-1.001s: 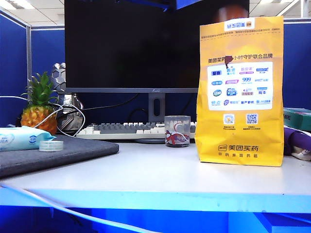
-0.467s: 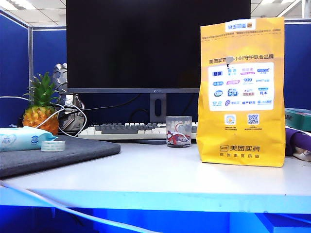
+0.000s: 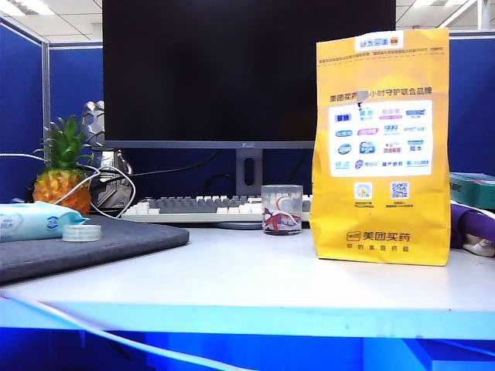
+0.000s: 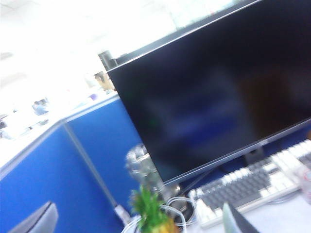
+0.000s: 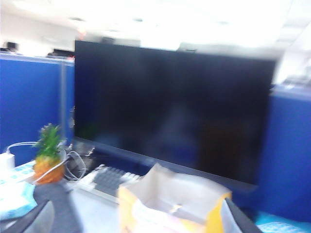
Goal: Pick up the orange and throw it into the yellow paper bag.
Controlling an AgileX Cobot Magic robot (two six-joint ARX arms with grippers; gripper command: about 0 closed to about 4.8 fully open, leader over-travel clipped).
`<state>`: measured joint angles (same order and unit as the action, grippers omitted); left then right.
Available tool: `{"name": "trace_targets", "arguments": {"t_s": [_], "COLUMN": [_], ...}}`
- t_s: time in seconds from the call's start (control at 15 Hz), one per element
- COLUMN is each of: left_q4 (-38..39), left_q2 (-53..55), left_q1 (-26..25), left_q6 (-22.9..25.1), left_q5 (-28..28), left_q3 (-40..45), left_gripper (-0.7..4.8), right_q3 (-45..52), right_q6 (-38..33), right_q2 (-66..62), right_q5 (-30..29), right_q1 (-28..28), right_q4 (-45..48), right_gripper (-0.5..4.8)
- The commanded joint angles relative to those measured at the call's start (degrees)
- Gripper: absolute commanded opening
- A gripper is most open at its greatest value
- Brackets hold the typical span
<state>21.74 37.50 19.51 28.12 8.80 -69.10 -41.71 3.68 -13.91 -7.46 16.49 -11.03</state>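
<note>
Zero orange visible now. The arm at the exterior view's top edge has gone; left gripper (image 4: pixel 136 221) and right gripper (image 5: pixel 136 218) hang up high, wide open and empty. Orange's probably inside the yellow paper bag (image 3: pixel 380 147), right of frame.

Pretty blurry shot. The right gripper (image 5: pixel 136 221) hangs over the desk with its jaws spread wide, nothing between them; only the two fingertips (image 5: pixel 40 219) poke into the frame. The yellow bag (image 5: pixel 170 204) stands just ahead of them, mouth open, pale lining showing. Past it is a keyboard (image 5: pixel 108 180) and a big dark monitor (image 5: pixel 170 116). A small pineapple (image 5: pixel 47 162) sits off beside the far finger.
</note>
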Motion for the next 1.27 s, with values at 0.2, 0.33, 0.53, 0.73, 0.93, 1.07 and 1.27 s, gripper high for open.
{"name": "trace_targets", "arguments": {"t_s": [0.2, 0.33, 0.53, 0.73, 0.93, 1.07, 1.27], "left_q4": [-7.48, -11.82, -13.94, -21.4, -21.09, -21.03, -21.46], "left_q2": [-23.02, -24.94, -24.41, -24.39, -24.39, -24.39, -24.44], "left_q1": [0.07, 0.07, 0.07, 0.07, 0.07, 0.07, 0.07], "left_q6": [-7.72, -14.86, -16.55, -16.92, -19.93, -24.26, -26.64], "left_q5": [3.23, 3.21, 4.07, 4.5, 10.58, 13.7, 11.26], "left_q3": [29.55, 37.88, 45.68, 49.86, 52.3, 54.05, 58.1], "left_gripper": [4.79, 4.79, 4.79, 4.79, 4.79, 4.79, 4.4], "right_q3": [17.42, 21.73, 22.38, 22.43, 23.58, 25.7, 31.76], "right_q6": [-4.22, -4.2, 1.81, 3.82, 3.58, 2.01, -3.21], "right_q2": [-2.38, -2.36, -0.63, 3.63, 4.07, 4.07, 4.07], "right_q5": [-3.04, -2.95, 0.48, 6.34, 7.98, 8.0, 7.78], "right_q1": [0.79, 1.31, 1.55, 1.51, 1.42, 1.51, 1.53], "right_q4": [19.3, 21.99, 21.11, 15.17, 6.93, 10.01, 13.99], "right_gripper": [4.79, 4.79, 4.79, 4.79, 4.79, 4.79, 4.79]}}
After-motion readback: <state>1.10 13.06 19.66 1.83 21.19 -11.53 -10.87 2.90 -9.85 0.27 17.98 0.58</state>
